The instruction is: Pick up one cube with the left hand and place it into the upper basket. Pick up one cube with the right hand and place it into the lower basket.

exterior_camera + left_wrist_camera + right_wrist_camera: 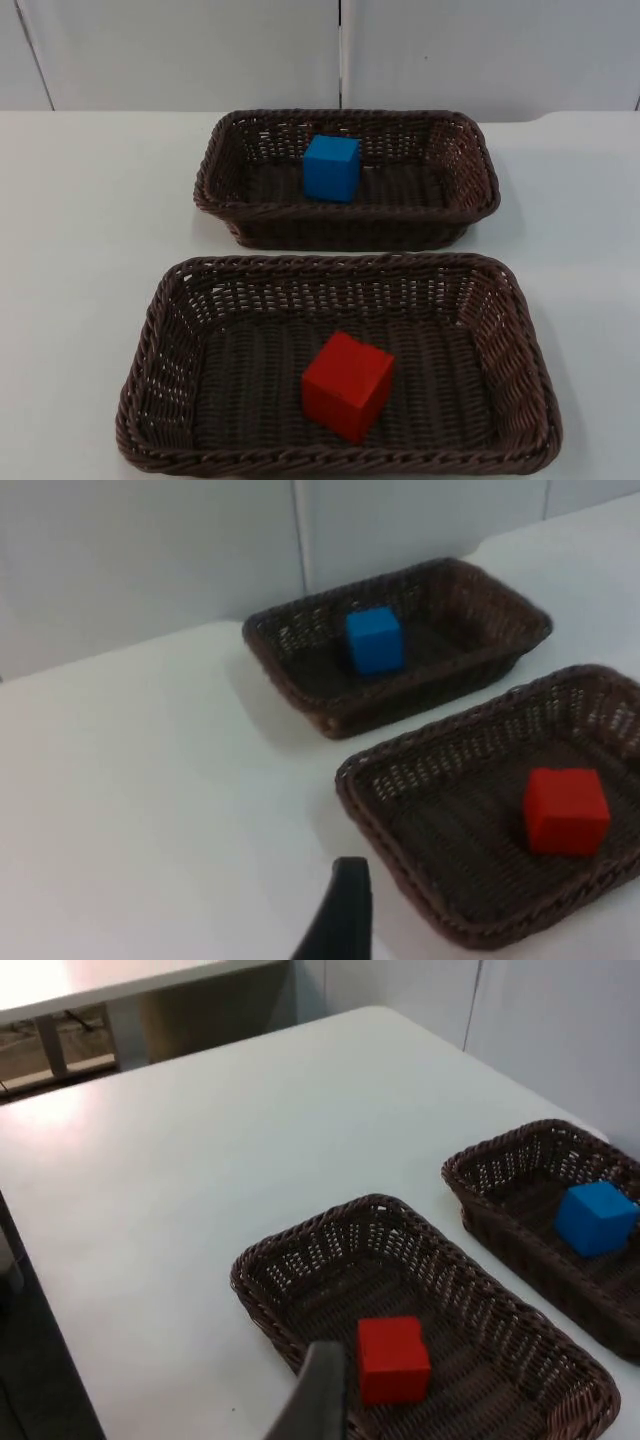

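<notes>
A blue cube [331, 167] rests inside the upper brown wicker basket [470, 160], left of its middle. In the lower wicker basket [170, 330] lies a red cube [347, 386], turned at a slight angle near the centre. Both cubes appear from the left wrist, blue cube [375, 638] and red cube [566, 810], and from the right wrist, red cube [392, 1358] and blue cube [596, 1218]. My left gripper [338, 920] waits raised over bare table beside the lower basket [400, 780]. My right gripper [318, 1395] waits raised by the lower basket's rim [270, 1300].
White table [90, 220] surrounds both baskets, with wide room on either side. The grey partition wall [340, 50] closes the far end. From the right wrist, the table's edge [30, 1260] and floor beyond are visible.
</notes>
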`<state>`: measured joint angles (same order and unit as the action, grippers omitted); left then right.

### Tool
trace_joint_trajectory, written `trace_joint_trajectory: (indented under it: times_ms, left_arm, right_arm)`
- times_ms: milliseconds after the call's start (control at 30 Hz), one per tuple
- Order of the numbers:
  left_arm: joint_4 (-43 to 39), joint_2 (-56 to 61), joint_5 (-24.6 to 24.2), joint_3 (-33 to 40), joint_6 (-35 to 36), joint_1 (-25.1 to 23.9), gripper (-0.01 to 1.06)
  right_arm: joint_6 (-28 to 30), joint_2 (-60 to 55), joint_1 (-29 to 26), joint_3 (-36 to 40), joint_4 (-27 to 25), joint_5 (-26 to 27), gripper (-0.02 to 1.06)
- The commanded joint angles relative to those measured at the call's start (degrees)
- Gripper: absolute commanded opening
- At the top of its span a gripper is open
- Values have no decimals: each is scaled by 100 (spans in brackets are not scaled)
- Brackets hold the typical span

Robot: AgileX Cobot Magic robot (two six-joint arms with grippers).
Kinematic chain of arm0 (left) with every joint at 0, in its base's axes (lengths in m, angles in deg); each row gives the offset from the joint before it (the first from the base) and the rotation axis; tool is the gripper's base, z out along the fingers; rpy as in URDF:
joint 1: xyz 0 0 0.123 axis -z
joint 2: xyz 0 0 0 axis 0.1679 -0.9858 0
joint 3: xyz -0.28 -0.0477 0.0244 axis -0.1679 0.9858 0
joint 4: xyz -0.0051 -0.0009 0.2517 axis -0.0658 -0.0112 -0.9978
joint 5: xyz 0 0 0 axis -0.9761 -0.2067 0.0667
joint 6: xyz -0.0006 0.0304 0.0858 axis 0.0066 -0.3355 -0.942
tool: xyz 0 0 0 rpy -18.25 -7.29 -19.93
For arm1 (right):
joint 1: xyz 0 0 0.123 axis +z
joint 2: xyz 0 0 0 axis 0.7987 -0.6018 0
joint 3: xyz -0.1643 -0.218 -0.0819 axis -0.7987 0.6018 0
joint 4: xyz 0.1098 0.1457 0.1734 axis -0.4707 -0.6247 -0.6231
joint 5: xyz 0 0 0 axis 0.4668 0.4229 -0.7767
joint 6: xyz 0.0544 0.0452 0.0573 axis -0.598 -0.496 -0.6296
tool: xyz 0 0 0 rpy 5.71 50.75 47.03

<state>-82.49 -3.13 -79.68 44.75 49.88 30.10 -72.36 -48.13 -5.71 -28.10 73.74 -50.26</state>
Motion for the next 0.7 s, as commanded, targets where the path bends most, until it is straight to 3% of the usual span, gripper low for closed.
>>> trace_joint_trajectory:
  times_ms: [0, 233, 667]
  left_arm:
    - [-120, 25, -84, 92, 131, 11, 77]
    - [-120, 25, -107, 467, 220, 11, 77]
    - [-142, 25, -95, 467, 220, 11, 77]
  right_arm:
    - [-17, 219, 8, 30, 34, -149, 78]
    - [-259, 857, 8, 30, 90, -693, 78]
    - [-1156, 1797, 8, 80, 787, -2051, 78]
